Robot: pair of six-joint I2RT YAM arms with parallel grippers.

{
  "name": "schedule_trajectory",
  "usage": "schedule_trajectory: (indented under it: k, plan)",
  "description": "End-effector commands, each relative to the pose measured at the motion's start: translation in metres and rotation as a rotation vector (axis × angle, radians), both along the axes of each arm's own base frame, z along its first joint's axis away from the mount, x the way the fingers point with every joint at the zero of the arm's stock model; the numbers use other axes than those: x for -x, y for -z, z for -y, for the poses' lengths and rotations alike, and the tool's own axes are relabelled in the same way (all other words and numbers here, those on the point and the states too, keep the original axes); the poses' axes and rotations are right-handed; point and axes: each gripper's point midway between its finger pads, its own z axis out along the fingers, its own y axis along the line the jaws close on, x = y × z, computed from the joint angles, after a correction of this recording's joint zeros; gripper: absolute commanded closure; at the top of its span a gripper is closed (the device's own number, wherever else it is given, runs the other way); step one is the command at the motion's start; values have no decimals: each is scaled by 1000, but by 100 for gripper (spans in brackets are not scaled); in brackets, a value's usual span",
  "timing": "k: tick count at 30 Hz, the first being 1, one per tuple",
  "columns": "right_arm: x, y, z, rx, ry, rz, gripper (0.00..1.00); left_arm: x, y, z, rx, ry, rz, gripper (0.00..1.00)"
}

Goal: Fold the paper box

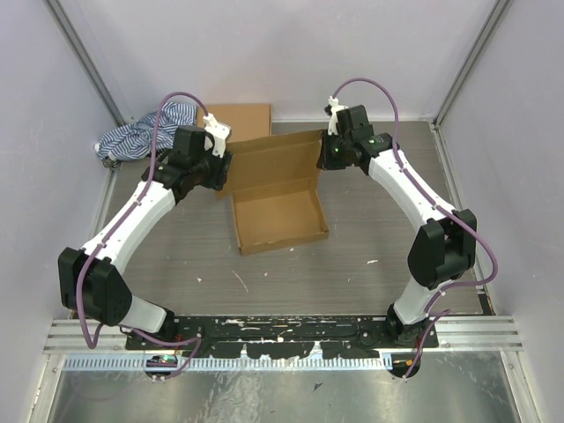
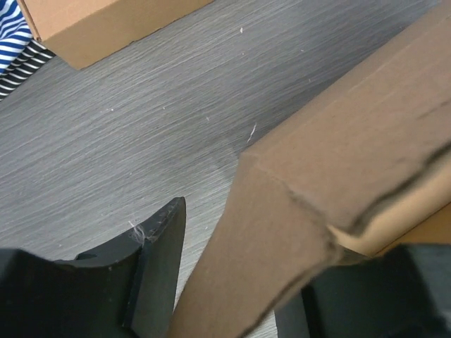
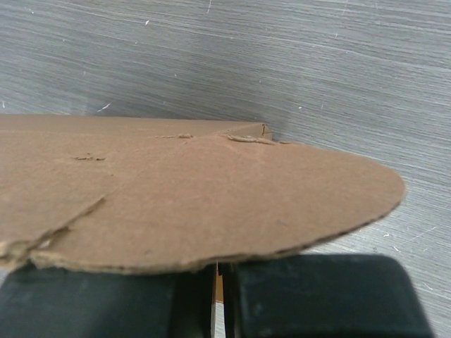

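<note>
The paper box (image 1: 280, 218) lies open at the table's middle, its shallow tray toward me and its lid (image 1: 273, 160) raised at the back. My left gripper (image 1: 222, 164) is at the lid's left end. In the left wrist view its jaws (image 2: 246, 271) are open around a side flap (image 2: 282, 232), with a gap between the left finger (image 2: 158, 260) and the cardboard. My right gripper (image 1: 327, 156) is at the lid's right end. In the right wrist view it (image 3: 217, 274) is shut on a thin cardboard edge under a rounded flap (image 3: 211, 204).
A second, compact brown box (image 1: 238, 118) stands behind the lid, also showing in the left wrist view (image 2: 99, 28). A blue-and-white striped cloth (image 1: 132, 137) lies in the back left corner. Grey walls close in the table on three sides.
</note>
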Motion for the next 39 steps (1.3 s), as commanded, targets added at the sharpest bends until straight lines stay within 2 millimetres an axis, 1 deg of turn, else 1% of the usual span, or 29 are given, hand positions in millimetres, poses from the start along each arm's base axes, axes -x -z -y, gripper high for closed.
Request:
schedule_trajectory:
  k: [1, 4, 6, 7, 12, 16, 20, 26, 31, 39]
  plan:
    - [-3, -25, -9, -68, -15, 50, 99, -5, -14, 7, 66, -12, 39, 47]
    - [-1, -24, -9, -75, -13, 43, 99, -6, -17, 9, 100, -34, 38, 57]
    - [2, -23, -11, -83, -13, 34, 99, -5, -19, 15, 139, -35, 20, 67]
    - [3, -23, -11, -86, -12, 30, 99, -5, -19, 18, 161, -39, 9, 71]
    - [10, -20, -9, -85, 10, 21, 99, -7, -16, 24, 210, -95, -59, 77]
    - [16, -21, -10, -96, 17, 24, 99, -9, -19, 30, 265, -126, -81, 78]
    - [19, -20, -13, -93, 25, 25, 99, -10, -22, 38, 325, -146, -100, 78]
    - [25, -11, -18, -68, 51, 20, 99, -5, -13, 42, 354, -163, -133, 78]
    - [33, -1, -16, -46, 75, 17, 99, 6, 0, 44, 347, -159, -160, 78]
    - [57, 16, -3, -7, 104, -3, 99, 35, 23, 53, 316, -128, -200, 78]
